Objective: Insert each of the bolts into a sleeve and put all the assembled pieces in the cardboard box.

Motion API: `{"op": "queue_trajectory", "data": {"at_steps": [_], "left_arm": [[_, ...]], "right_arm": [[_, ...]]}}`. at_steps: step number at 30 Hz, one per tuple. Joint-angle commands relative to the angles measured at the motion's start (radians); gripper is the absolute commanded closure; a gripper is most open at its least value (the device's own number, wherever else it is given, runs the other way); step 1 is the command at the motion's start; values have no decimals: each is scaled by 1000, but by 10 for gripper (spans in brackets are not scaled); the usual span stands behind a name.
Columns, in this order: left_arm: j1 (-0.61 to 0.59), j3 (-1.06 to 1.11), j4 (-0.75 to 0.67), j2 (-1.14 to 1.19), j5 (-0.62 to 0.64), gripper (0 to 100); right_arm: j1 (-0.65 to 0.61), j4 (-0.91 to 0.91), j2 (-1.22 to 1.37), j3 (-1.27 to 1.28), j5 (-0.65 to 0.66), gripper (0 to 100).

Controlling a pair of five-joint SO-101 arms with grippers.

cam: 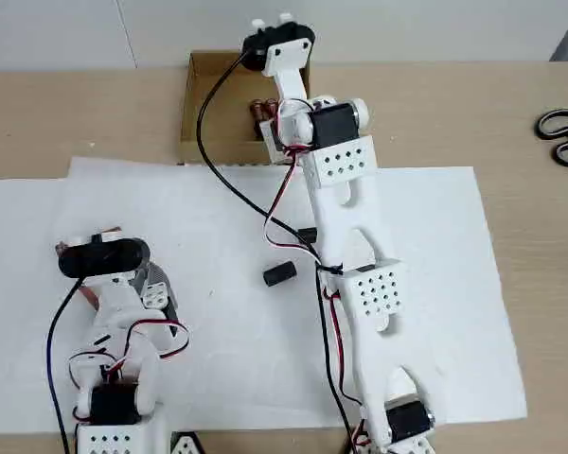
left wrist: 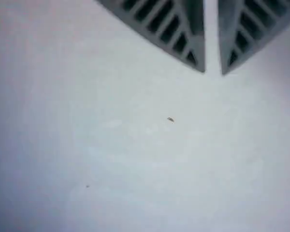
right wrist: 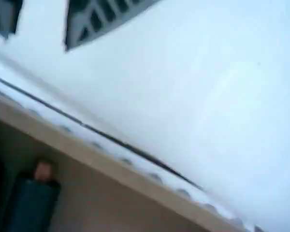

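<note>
Black and cylindrical, a small plastic sleeve (cam: 279,274) lies loose on the white paper sheet (cam: 208,340), apart from the shallow brown cardboard box (cam: 201,104). A second small dark piece (cam: 308,233) lies nearer the box, half hidden under the right arm; whether it is a bolt or a sleeve I cannot tell. Inside the box, against its near wall, rest dark sleeves with copper-coloured bolt ends (cam: 262,112), so some assemblies look finished and delivered, while at least one sleeve remains to be fitted and boxed. The right gripper (right wrist: 37,38) hangs at the box's near wall, fingers apart and empty. The left gripper (left wrist: 212,71) sits over the paper, well apart from the box, fingers nearly together on nothing. Black-handled scissors (cam: 563,134) lie farther off.
</note>
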Motion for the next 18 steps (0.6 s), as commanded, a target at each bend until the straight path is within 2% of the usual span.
{"op": "queue_trajectory", "data": {"at_steps": [1, 6, 14, 18], "left_arm": [[2, -5, -28, -12, 6, 994], [2, -5, -28, -12, 6, 994], [-2, -5, -26, -12, 6, 994], [-3, -5, -26, -12, 6, 994]], "right_arm": [[24, 31, -76, -15, 48, 937], [16, 36, -163, 137, 186, 935], [13, 28, -486, 740, 474, 934], [13, 25, -599, 961, 601, 933]]}}
